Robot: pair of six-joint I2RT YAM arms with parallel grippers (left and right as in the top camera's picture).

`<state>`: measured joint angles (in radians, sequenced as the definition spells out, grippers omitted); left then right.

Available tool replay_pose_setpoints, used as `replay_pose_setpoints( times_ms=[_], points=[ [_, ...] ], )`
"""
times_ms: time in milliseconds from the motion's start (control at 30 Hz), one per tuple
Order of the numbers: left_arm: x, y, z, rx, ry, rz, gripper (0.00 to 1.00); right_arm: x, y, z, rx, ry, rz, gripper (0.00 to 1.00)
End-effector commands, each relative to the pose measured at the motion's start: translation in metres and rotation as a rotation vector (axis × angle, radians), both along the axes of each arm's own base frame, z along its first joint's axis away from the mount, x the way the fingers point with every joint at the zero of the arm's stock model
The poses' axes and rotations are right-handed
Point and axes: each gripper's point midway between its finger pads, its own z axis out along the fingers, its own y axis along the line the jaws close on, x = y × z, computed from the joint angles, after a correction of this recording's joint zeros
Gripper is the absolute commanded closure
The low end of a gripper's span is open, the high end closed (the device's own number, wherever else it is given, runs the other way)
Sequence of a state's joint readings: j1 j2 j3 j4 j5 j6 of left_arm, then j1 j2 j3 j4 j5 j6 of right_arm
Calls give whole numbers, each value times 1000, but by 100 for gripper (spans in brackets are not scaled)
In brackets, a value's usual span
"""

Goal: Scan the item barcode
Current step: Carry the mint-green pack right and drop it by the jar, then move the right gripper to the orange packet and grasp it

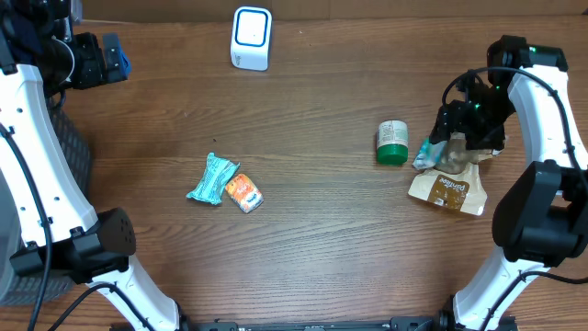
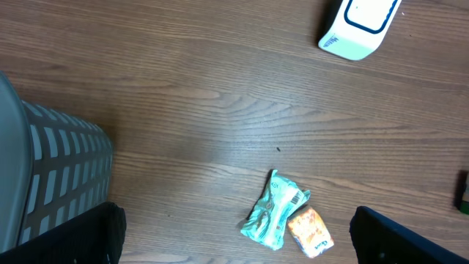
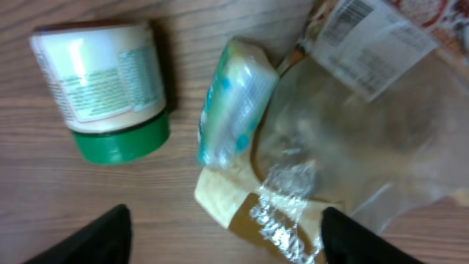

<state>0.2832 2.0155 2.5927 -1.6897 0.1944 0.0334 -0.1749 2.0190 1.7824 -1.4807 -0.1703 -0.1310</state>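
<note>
The white barcode scanner [image 1: 250,37] stands at the table's far edge, also in the left wrist view as the scanner [image 2: 359,26]. My right gripper [image 1: 457,140] hangs open over a brown pouch [image 1: 448,190] with a clear plastic bag on top. In the right wrist view, the right gripper [image 3: 227,246] has its jaws wide apart with the pouch [image 3: 271,220] below them, nothing pinched. A small teal-and-white packet [image 3: 234,103] and a green-lidded jar [image 3: 102,88] lie just beyond. My left gripper [image 1: 115,57] is open at the far left, away from everything.
A teal wrapper [image 1: 212,178] and an orange packet [image 1: 244,193] lie together left of centre. A dark mesh basket [image 2: 51,169] stands on the table's left side. The jar [image 1: 392,142] lies on its side left of the pouch.
</note>
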Motion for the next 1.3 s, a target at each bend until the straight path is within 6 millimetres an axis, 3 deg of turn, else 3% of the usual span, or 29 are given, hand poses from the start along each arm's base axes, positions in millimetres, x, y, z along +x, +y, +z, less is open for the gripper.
replay_pose_setpoints(
  times_ms=[0,100,233,267,367,533,567,633,733,867,967,1267],
  points=[
    [-2,-2,9,13,-27,-14,0,13,8,31,19,-89,9,13],
    [-2,-2,9,13,-27,-14,0,19,19,55,48,-146,24,2],
    [-2,-2,9,13,-27,-14,0,25,58,89,158,-232,81,0],
    [-2,-2,9,13,-27,-14,0,26,88,102,252,-265,124,0],
    [-2,-2,9,13,-27,-14,0,22,138,114,410,-278,202,0],
    [-2,-2,9,13,-27,-14,0,19,207,116,501,-326,369,0],
    [-2,-2,9,13,-27,-14,0,16,230,115,523,-347,426,0],
    [-2,-2,9,13,-27,-14,0,11,258,111,538,-369,503,0],
    [-2,-2,9,13,-27,-14,0,3,293,91,469,-392,588,15],
    [-2,-2,9,13,-27,-14,0,-2,316,51,301,-380,534,20],
    [-2,-2,9,13,-27,-14,0,-18,336,33,307,-374,584,22],
    [-2,-2,9,13,-27,-14,0,-51,369,-12,333,-364,665,25]
  ],
)
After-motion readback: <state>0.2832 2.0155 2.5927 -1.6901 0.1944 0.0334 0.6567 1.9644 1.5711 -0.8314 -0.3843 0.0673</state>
